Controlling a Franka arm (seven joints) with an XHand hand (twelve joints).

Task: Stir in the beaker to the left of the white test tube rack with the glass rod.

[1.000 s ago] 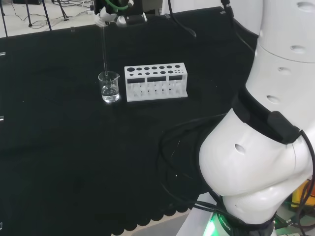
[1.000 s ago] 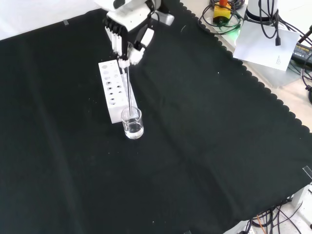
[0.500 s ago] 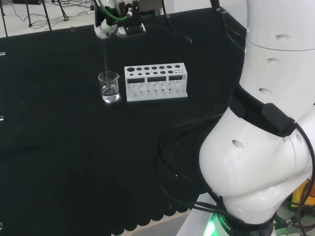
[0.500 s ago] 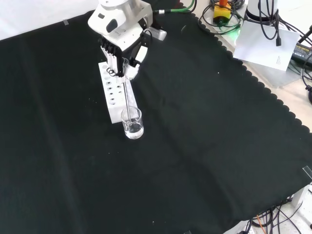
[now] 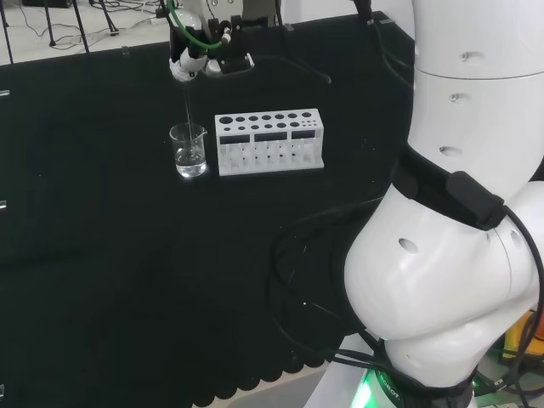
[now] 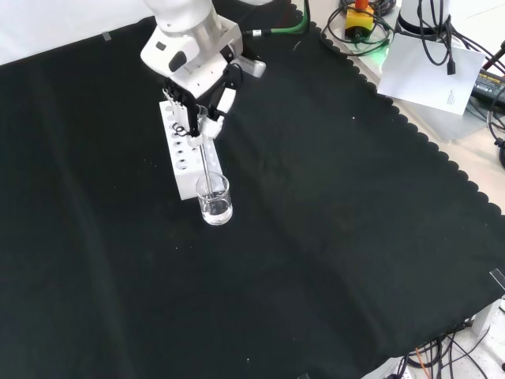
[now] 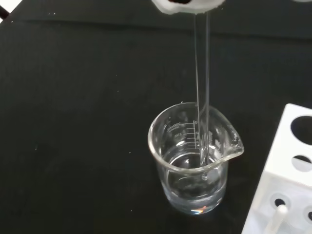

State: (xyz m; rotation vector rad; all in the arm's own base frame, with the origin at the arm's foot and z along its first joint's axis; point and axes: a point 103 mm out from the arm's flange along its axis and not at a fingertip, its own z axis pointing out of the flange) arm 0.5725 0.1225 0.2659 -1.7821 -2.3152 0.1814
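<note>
A small clear beaker (image 5: 189, 150) (image 6: 215, 200) (image 7: 192, 160) with some clear liquid stands on the black cloth, just left of the white test tube rack (image 5: 269, 141) in the head view. The hand (image 5: 194, 56) (image 6: 195, 93) hangs above the beaker, its fingers curled round the top of a thin glass rod (image 5: 186, 100) (image 6: 205, 157) (image 7: 204, 92). The rod runs almost straight down. Its lower end sits inside the beaker, dipped in the liquid near the spout side. In the front view the rack (image 6: 183, 150) lies behind the beaker, under the hand.
The arm's big white links (image 5: 459, 212) take up the right of the head view. The scalloped edge of the cloth (image 6: 410, 126), with cables and papers beyond it, runs along the right in the front view.
The hand has come lower with the rod, so the rod's end now sits deeper in the beaker. Beaker and rack have stayed in place.
</note>
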